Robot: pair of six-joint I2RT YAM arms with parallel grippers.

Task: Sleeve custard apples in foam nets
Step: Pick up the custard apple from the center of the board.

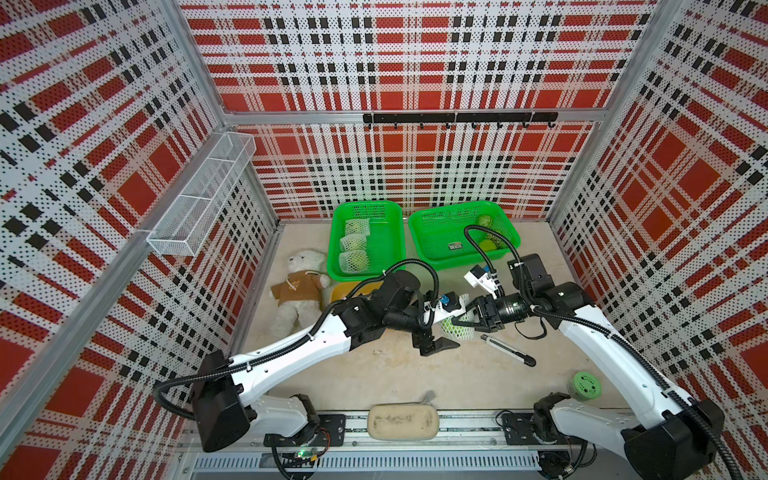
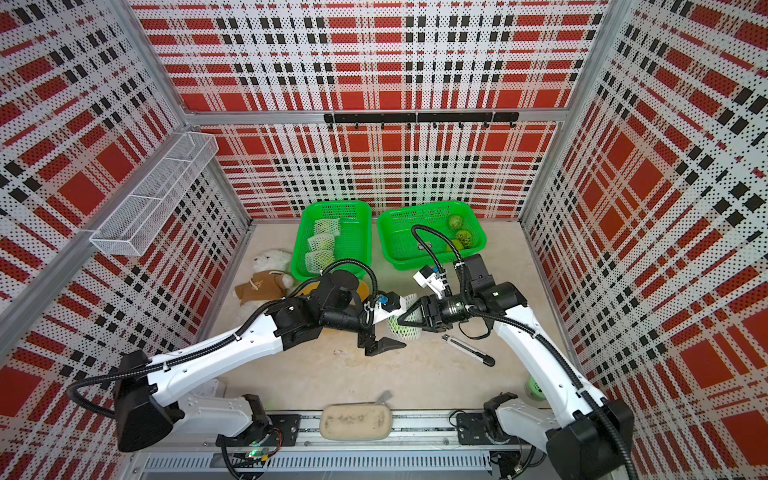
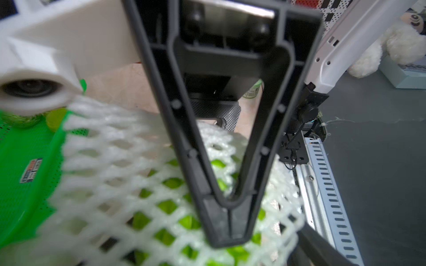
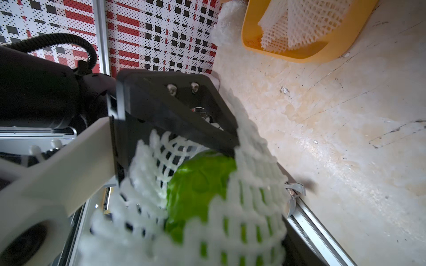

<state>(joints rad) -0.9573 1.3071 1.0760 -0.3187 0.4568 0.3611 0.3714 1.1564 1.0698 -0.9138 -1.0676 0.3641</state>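
Presently a custard apple [image 4: 198, 184] is seen partly sleeved in a foam net [image 4: 251, 165], near the middle of the table [image 1: 395, 374], in front of two green baskets and between the ends of the two arms. The netted fruit is grasped by the right gripper [image 2: 402, 321], whose jaws are pressed against the mesh from opposite sides. In the left wrist view one V-framed finger [image 3: 228, 218] is laid over the net, with green skin showing through the diamond holes. The left gripper [image 1: 453, 328] is released, with its jaws spread wide. One finger [image 4: 175, 115] is set at the mouth of the net, touching its rim, and the other finger [image 1: 442, 344] is seen clear of the net on the near side. Part of the fruit is left uncovered at that open mouth. The fruit is held up clear of the table. Three sleeved custard apples [image 1: 352, 242] are lined up in the left-hand basket [image 1: 368, 205], and three bare custard apples [image 2: 465, 237] are gathered at the far right of the right-hand basket [image 2: 428, 208]. Spare foam nets [image 4: 306, 23] are piled in a yellow tray [image 4: 299, 58] beside a white plush bear [image 1: 301, 286]. A utility knife [image 1: 507, 350] is laid on the table just beside the right gripper.
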